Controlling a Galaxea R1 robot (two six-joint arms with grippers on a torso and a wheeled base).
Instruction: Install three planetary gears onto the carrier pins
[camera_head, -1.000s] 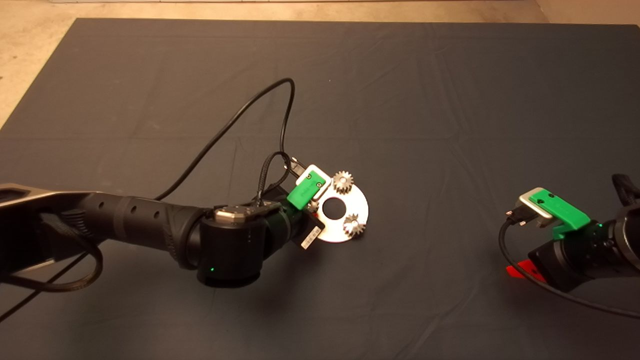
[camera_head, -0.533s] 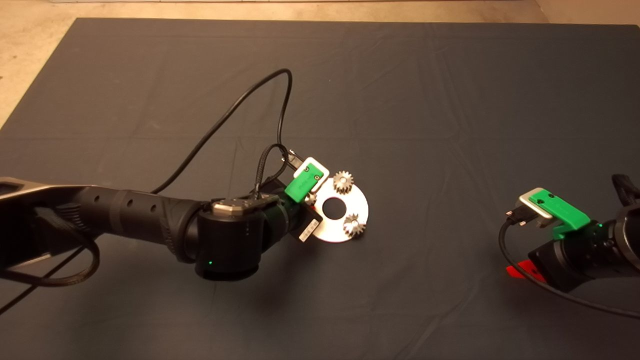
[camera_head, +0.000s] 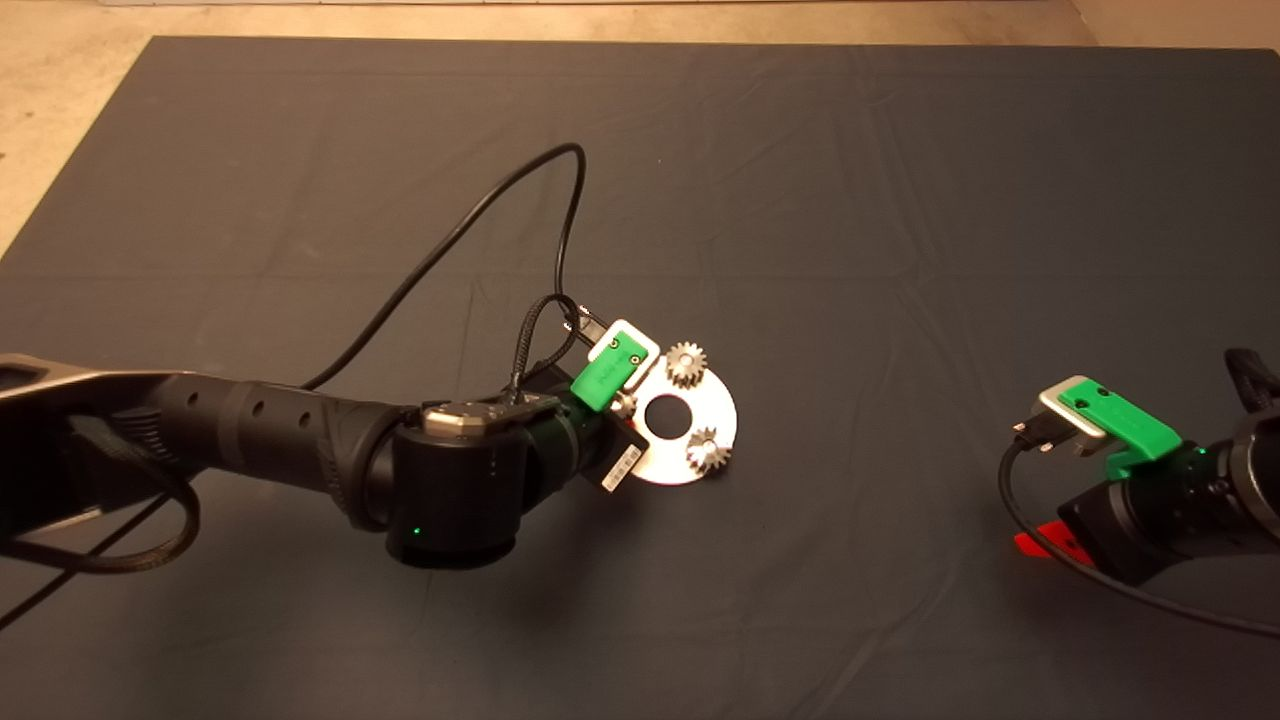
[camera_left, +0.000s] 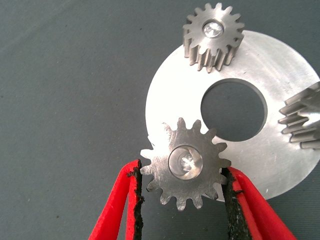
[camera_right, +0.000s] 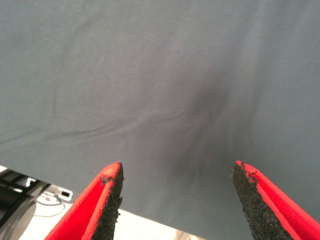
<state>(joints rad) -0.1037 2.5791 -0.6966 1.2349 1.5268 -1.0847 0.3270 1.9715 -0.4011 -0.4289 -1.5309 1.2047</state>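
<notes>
The shiny round disc (camera_head: 665, 462) lies mid-mat. Two planetary gears (camera_head: 686, 363) (camera_head: 708, 450) sit on its carrier pins. In the left wrist view the third gear (camera_left: 165, 185) is held just above the disc's (camera_left: 280, 165) near rim, with a pin tip (camera_left: 188, 161) showing in its centre hole. My left gripper (camera_left: 182, 167) is closed, its fingertips gripping that gear's teeth on both sides. From above, the left gripper (camera_head: 615, 400) covers most of this gear. The right gripper (camera_right: 177, 170) is open over bare mat, holding nothing.
My left arm's black cable (camera_head: 480, 225) loops over the mat behind the disc. The right gripper (camera_head: 1040, 542) is parked at the lower right edge. Pale floor (camera_head: 60, 60) borders the mat at the far left.
My left gripper has stayed almost in place by the disc. The disc and its gears have stayed put. The right arm has not moved.
</notes>
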